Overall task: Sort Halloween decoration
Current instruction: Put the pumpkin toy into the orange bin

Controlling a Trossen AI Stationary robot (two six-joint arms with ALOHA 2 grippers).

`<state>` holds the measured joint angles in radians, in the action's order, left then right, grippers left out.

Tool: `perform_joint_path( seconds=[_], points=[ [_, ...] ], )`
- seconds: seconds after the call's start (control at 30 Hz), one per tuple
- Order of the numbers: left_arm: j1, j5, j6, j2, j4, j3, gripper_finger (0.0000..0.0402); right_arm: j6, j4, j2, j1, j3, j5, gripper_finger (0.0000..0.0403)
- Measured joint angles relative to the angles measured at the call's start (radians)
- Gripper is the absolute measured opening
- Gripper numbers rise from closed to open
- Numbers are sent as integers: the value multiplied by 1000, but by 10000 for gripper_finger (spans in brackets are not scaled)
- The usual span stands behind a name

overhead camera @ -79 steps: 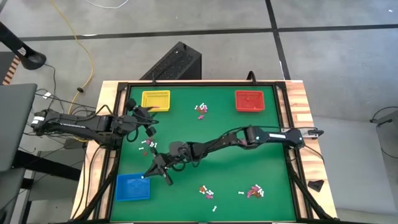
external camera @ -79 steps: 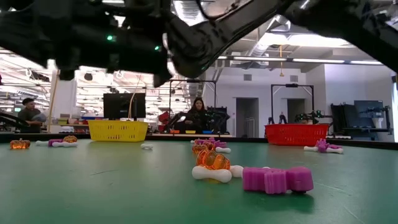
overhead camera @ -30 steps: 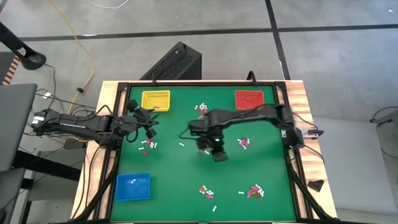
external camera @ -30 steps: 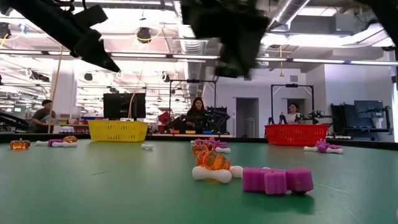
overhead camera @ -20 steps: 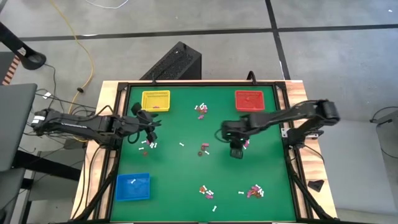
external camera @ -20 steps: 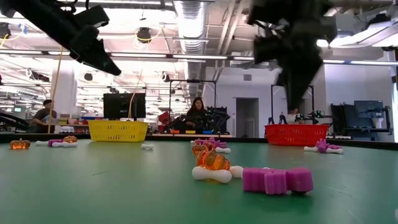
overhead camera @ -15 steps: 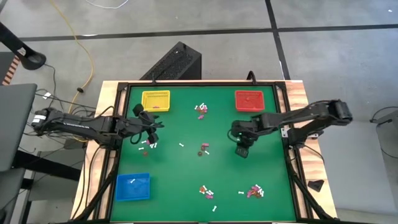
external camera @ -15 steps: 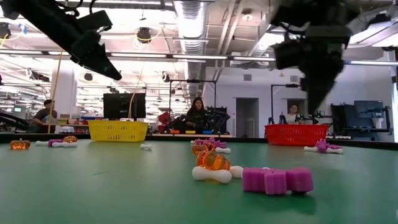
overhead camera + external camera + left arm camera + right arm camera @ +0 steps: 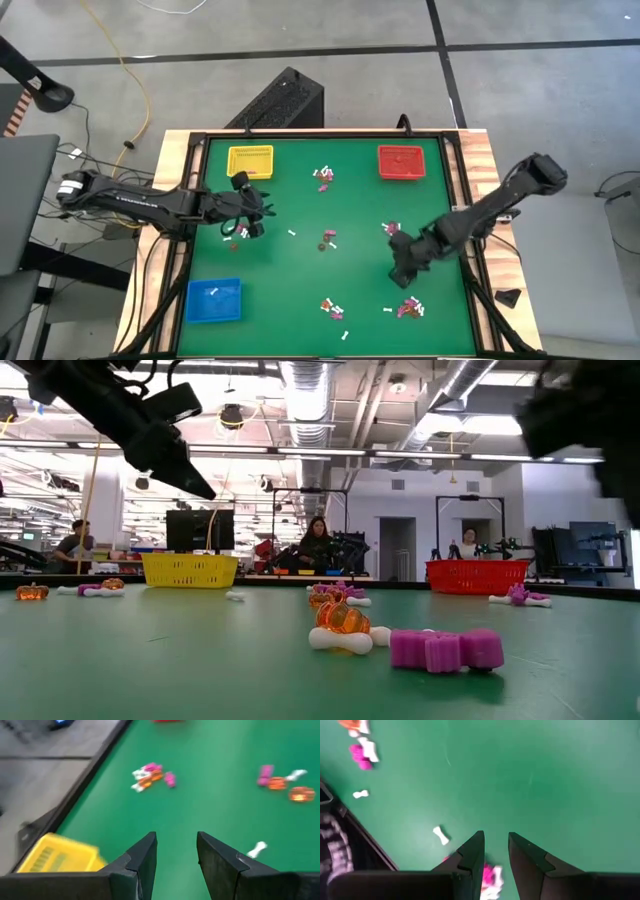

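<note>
Green felt table [image 9: 300,275] carries scattered small plastic Halloween trinkets [image 9: 325,178]. Left gripper [image 9: 262,218] hovers near the square yellow tray [image 9: 250,160], fingers parted, empty. Right gripper [image 9: 400,272], far from that tray, is also parted and empty.

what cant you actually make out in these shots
- Blue tray contents: high view, white specks inside, too small to identify.
- Trinkets under the right gripper: right wrist view, pink cluster partly hidden by its fingers.
- Right gripper in the low view: a dark blur, cut off by the picture's edge.
- Yellow tray: left wrist view, blurred, contents unreadable.
</note>
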<state>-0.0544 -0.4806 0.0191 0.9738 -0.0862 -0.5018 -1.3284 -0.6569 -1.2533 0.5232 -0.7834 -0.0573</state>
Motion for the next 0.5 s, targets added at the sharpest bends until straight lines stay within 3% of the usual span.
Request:
perform_joint_path(
  seconds=[0.23, 0.5],
  points=[
    [0, 82, 48, 48, 58, 0, 130, -399, 82, -120, 189, 0, 4, 118],
    [0, 82, 39, 55, 57, 0, 130, -535, 146, -203, 249, 0, -4, 118]
  ],
)
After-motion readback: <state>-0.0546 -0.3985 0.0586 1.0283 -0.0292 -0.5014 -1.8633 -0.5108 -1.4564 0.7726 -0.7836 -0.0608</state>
